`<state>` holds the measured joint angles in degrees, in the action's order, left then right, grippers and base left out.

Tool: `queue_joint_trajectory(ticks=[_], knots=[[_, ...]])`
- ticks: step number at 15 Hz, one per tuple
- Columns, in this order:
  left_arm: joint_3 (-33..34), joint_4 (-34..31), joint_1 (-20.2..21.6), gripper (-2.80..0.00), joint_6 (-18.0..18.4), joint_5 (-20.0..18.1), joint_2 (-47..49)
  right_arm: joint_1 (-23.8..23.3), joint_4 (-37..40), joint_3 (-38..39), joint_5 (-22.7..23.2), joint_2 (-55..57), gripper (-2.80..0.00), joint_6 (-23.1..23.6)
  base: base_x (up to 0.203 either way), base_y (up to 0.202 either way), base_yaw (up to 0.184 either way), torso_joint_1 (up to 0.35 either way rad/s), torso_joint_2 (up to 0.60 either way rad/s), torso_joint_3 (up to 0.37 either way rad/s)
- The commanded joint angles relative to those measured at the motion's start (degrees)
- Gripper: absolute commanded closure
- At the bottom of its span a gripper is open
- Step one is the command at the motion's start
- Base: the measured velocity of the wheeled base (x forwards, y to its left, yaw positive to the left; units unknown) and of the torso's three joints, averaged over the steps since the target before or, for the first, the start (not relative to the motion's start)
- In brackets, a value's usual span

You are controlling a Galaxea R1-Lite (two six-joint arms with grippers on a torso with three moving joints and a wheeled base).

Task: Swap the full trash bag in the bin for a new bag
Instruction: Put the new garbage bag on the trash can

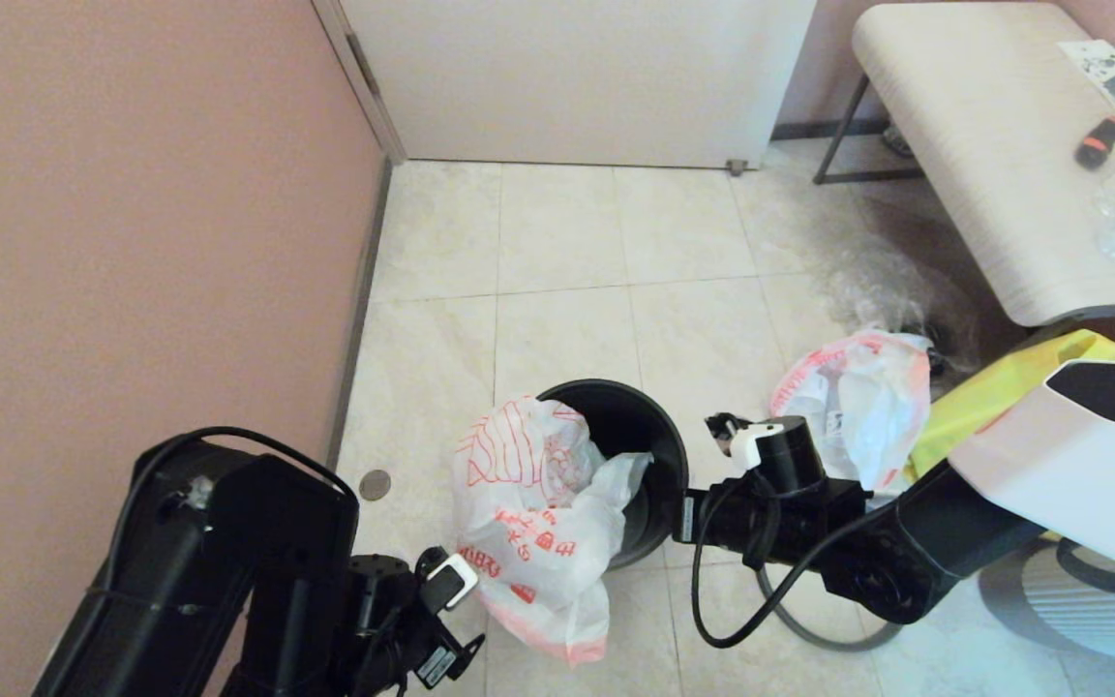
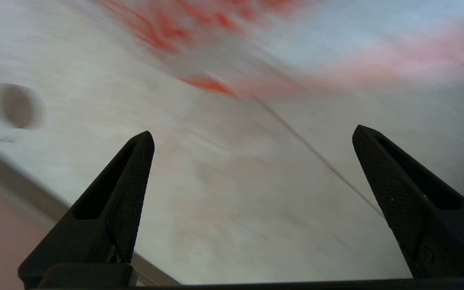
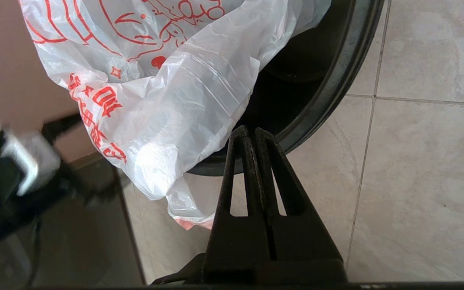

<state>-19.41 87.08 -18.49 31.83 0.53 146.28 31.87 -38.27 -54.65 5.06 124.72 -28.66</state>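
New bag (image 1: 533, 513) draped half over bin (image 1: 649, 455) rim. Right gripper (image 3: 252, 135) closed, empty, just beside rim; left gripper (image 2: 252, 161) wide open, empty, short of bag. Lining step; next: grasp edge, spread around rim.

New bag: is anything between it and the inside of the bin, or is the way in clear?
Nothing visible blocks it. The new bag hangs over the bin rim nearest the wall, one flap already inside, and the dark interior shows nothing else in it. The full bag lies apart on the floor. The left gripper is open; the right gripper is shut.
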Motion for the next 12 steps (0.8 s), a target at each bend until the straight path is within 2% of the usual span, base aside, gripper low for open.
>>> queue_joint_trajectory(ticks=[1, 4, 8, 12], knots=[[1.2, 0.6, -0.6, -2.80, 0.2, -0.5, -0.6, 0.0, -0.2, -0.1, 0.0, 0.1, 0.00, -0.2, 0.000, 0.000, 0.000, 0.000, 0.00, 0.000], [0.6, 0.6, -5.4, -2.80, 0.1, -0.3, 0.7, -0.6, 0.0, -0.5, 0.2, -0.6, 0.00, -0.8, 0.000, 0.000, 0.000, 0.000, 0.00, 0.000], [1.5, 0.6, -7.6, -2.80, -2.2, 0.9, 1.2, -0.7, 0.0, -0.5, 0.2, -0.8, 0.00, -1.7, 0.000, 0.000, 0.000, 0.000, 0.00, 0.000], [0.2, 0.6, -13.0, -2.80, -2.7, 5.4, 2.2, -1.0, 0.5, -0.6, 0.3, -3.8, 0.00, -2.2, 0.000, 0.000, 0.000, 0.000, 0.00, 0.000]])
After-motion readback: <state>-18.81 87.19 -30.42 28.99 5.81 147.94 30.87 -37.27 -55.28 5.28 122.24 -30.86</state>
